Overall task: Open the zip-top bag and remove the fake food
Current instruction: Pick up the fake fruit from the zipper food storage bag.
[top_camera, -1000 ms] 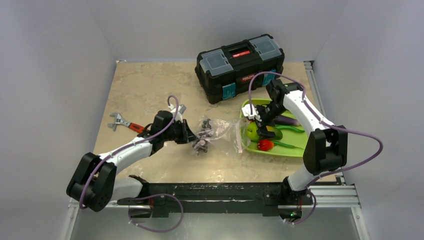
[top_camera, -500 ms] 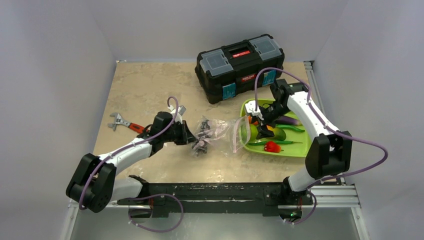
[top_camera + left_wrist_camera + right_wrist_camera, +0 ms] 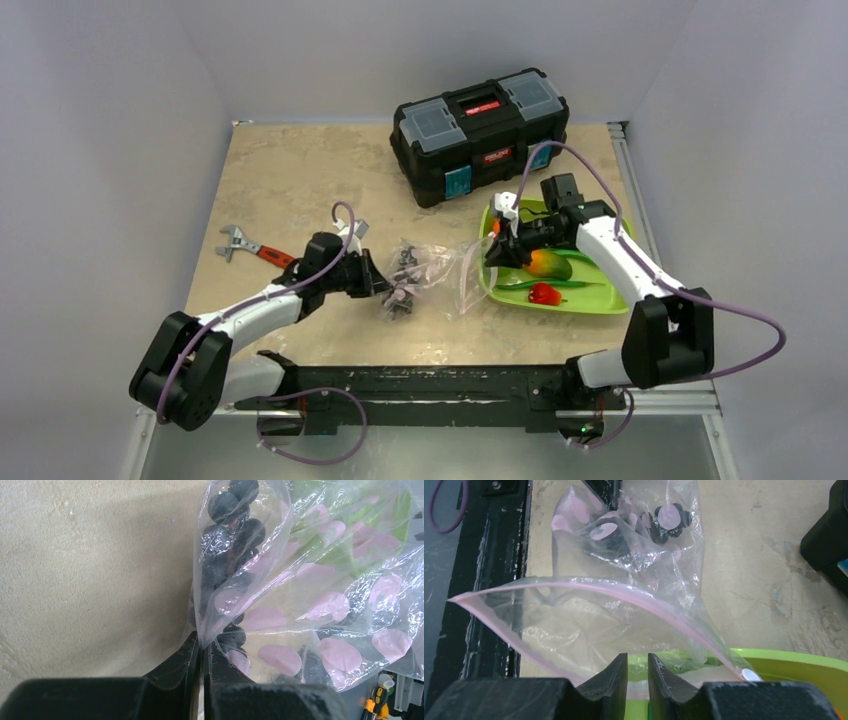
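The zip-top bag [image 3: 435, 268] lies crumpled between the arms, its pink-edged mouth [image 3: 589, 587] gaping toward the green tray [image 3: 590, 303]. Dark purple grapes [image 3: 404, 281] [image 3: 230, 525] sit inside near the closed end. My left gripper [image 3: 377, 277] [image 3: 202, 647] is shut on the bag's film at that end. My right gripper [image 3: 494, 251] [image 3: 637, 662] is at the mouth, jaws nearly together, with the near lip lying across the narrow gap; whether it is pinched does not show. A mango [image 3: 549, 263], red pepper [image 3: 544, 293] and green bean [image 3: 545, 283] lie on the tray.
A black toolbox [image 3: 480, 120] stands at the back, close behind the tray. A red-handled wrench [image 3: 252, 248] lies at the left of the table. The arms' black base rail [image 3: 430, 385] runs along the near edge.
My right gripper has moved left from over the tray to the bag's mouth, and its jaws have gone from wide open to nearly together. The left gripper still holds the bag.
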You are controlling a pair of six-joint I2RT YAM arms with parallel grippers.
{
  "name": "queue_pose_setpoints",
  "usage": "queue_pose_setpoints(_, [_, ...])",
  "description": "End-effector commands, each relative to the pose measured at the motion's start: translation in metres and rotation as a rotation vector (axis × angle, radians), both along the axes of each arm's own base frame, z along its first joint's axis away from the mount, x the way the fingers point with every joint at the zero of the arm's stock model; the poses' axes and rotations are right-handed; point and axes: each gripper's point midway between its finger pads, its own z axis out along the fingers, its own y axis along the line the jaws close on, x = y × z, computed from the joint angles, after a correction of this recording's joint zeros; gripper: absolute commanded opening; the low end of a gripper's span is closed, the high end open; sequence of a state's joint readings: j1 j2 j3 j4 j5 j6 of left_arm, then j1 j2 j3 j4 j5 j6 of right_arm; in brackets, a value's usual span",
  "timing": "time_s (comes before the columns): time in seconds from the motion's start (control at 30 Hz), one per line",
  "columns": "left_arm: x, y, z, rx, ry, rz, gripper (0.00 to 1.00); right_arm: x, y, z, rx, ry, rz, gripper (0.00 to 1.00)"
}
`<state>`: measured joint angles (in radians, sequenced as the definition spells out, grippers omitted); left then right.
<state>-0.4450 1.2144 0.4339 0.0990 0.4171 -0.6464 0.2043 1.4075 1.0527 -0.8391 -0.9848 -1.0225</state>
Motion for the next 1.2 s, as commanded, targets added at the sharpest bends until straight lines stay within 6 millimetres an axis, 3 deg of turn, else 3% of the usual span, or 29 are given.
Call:
queue_pose_setpoints(0.0, [0.007, -0.007, 0.017, -0.073, -0.066, 0.001, 0.0, 0.017, 0.025, 0.013, 0.083, -0.063, -0.071, 0.21])
queue_pose_setpoints(0.23, [0.003, -0.009, 0.012, -0.104, -0.059, 0.0, 0.0, 0.008, 0.069, -0.006, 0.046, -0.038, -0.063, 0.21])
queue_pose_setpoints(0.4, [0.0, -0.01, 0.003, -0.118, -0.039, 0.005, 0.0, -0.001, 0.095, -0.028, 0.015, 0.102, -0.067, 0.22])
queue_pose_setpoints(0.57, [-0.001, -0.015, -0.002, -0.148, -0.027, -0.012, 0.0, -0.01, 0.116, -0.041, -0.009, 0.152, -0.058, 0.28])
queue_pose_setpoints(1.0, [-0.003, -0.016, -0.012, -0.142, 0.006, -0.022, 0.0, 0.007, 0.137, -0.072, -0.039, 0.298, -0.163, 0.41])
queue_pose_setpoints(1.17, [-0.005, -0.009, -0.023, -0.099, 0.025, -0.003, 0.0, 0.038, 0.119, -0.058, -0.053, 0.167, -0.284, 0.41])
